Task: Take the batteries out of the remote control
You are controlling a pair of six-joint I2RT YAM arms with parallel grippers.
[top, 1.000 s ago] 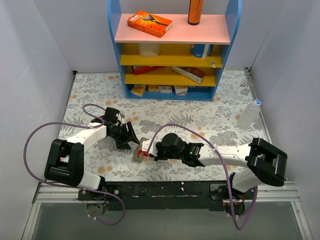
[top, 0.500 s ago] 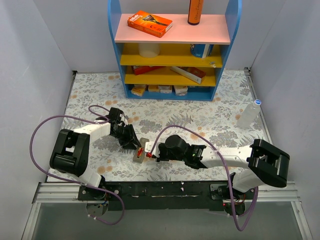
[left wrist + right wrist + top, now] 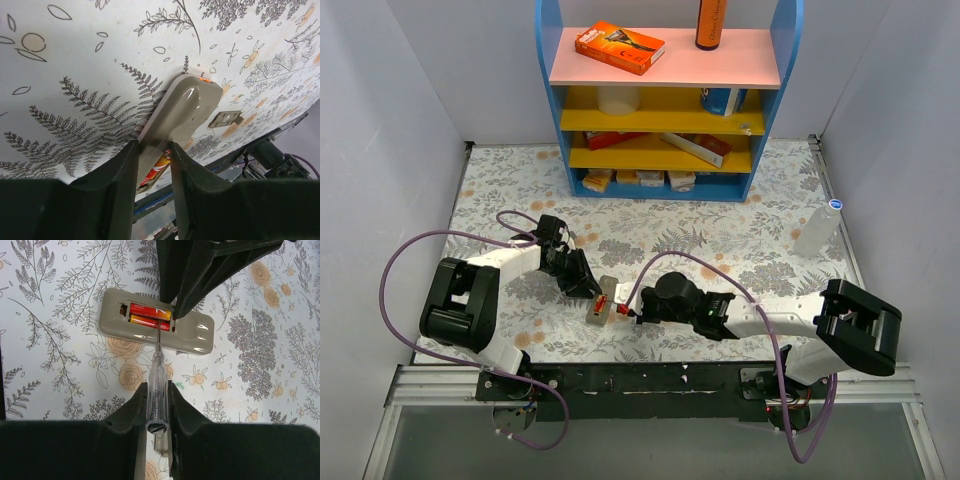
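Observation:
The grey remote control [image 3: 190,334] lies flat on the floral table with its compartment facing up. Two red batteries [image 3: 149,318] sit side by side in the recess. My left gripper [image 3: 152,147] is shut at the remote's middle, both fingers near one long side, and a battery [image 3: 156,169] shows between its fingers. My right gripper [image 3: 156,387] is shut on a clear-handled screwdriver [image 3: 157,365], whose tip rests at the batteries' right end. In the top view, the remote [image 3: 596,310] lies between the left gripper [image 3: 588,287] and the right gripper [image 3: 642,312].
A small flat grey plate [image 3: 226,118] lies on the table beside the remote's long side. A blue shelf unit [image 3: 660,100] with boxes stands at the back. A clear bottle [image 3: 817,228] stands at the right edge.
My left gripper came in from the left and closed at the remote's middle. My right gripper edged away from the remote with the screwdriver still held.

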